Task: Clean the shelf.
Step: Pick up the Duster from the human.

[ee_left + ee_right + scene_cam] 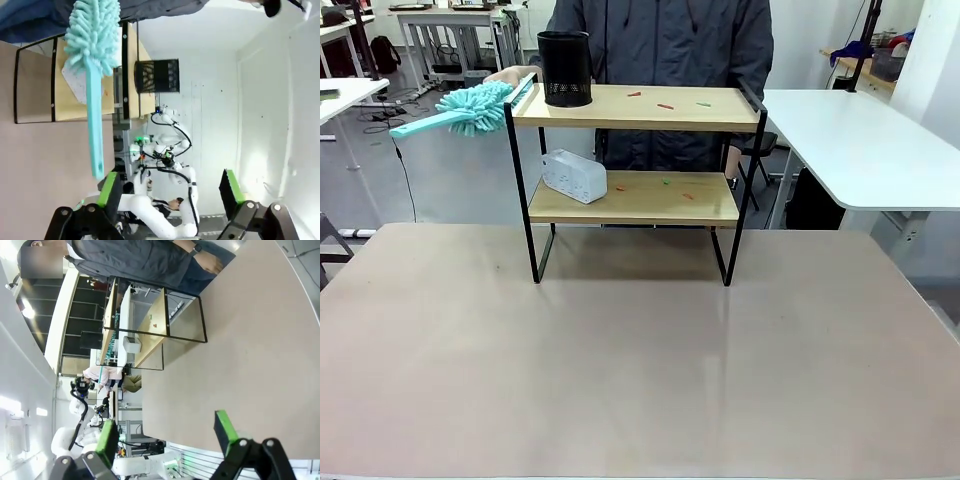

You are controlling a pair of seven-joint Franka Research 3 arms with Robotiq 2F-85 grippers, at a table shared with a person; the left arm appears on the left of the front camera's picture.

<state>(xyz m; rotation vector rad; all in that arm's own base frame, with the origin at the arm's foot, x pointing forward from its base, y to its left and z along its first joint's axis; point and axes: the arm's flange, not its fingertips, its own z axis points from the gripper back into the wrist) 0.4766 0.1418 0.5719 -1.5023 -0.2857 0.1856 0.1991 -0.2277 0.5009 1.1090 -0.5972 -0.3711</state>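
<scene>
The shelf (620, 208) stands at the far middle of the table, a two-tier rack with wooden boards in a black frame. Small red, orange and green scraps (665, 105) lie on both boards. A black mesh cup (565, 68) stands on the top board's left end, and a white box (573, 175) lies on the lower board. Behind the shelf, a person's hand (510, 75) holds a teal fluffy duster (470, 108) out past the shelf's left end. In the left wrist view my left gripper (169, 192) is open, and the duster (94, 125) hangs handle-first close to one finger. My right gripper (165, 437) is open and empty, far from the shelf (152, 330).
The brown table (640, 360) stretches bare in front of the shelf. A white table (860, 140) stands at the right and another (345, 90) at the far left. The person stands right behind the shelf, the other hand (732, 160) low at its right end.
</scene>
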